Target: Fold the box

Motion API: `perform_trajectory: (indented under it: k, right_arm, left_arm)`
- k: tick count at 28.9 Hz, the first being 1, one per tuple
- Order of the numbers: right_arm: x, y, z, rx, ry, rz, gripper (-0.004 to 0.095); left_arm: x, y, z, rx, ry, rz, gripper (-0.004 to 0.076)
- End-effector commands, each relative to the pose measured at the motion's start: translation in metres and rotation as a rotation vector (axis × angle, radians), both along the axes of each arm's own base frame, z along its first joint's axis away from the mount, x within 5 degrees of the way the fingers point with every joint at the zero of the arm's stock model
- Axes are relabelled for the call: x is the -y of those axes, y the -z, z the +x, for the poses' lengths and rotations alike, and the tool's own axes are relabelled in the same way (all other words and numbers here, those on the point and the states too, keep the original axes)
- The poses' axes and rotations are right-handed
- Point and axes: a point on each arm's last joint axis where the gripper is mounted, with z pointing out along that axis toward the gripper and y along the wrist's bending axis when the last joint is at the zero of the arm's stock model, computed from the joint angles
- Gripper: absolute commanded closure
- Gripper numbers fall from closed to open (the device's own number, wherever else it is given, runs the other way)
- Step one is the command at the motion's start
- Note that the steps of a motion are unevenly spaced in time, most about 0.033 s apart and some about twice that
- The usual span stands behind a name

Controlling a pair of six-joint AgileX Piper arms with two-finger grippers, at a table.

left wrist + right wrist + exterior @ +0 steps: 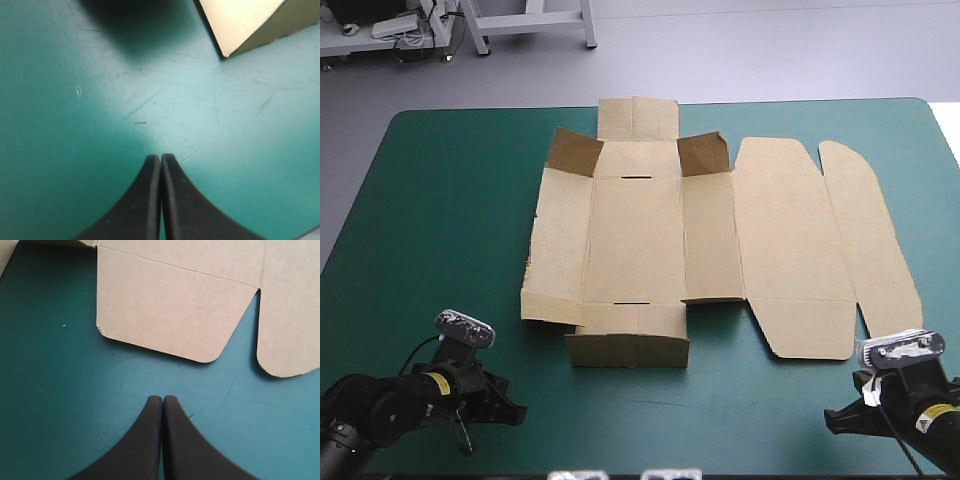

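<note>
My left end effector [161, 157] and right end effector [163, 399], black fin-shaped fingers clenched empty, sit near the front edge of the teal-green bench [440, 230], while the flat-cut brown cardboard box [660, 240] lies mid-bench, only a few flaps lifted, walls yet to raise.

Left arm [375, 412], at 7 o'clock in the high view, and right arm [932, 412], at 5 o'clock: black, bulky housings, each with a small yellow label [440, 387]. Left gripper [160, 159] and right gripper [163, 400]: broad, black, curved-fin fingers [137, 207].
</note>
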Motion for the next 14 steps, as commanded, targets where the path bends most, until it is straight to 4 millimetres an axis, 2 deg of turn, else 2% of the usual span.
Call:
perform_trajectory:
  k: [1, 10, 14]
  right_arm:
    - [-0.001, -0.011, 0.004, 0.071, -0.003, 0.012, 0.0926]
    - [-0.001, -0.011, 0.004, 0.071, -0.003, 0.012, 0.0926]
    - [-0.001, -0.011, 0.004, 0.071, -0.003, 0.012, 0.0926]
  left_arm:
    - [0.003, -0.010, 0.004, 0.053, -0.014, -0.041, 0.0733]
    - [0.003, -0.010, 0.004, 0.041, -0.014, -0.049, 0.0732]
    - [0.007, -0.023, 0.006, 0.058, -0.002, -0.084, 0.0732]
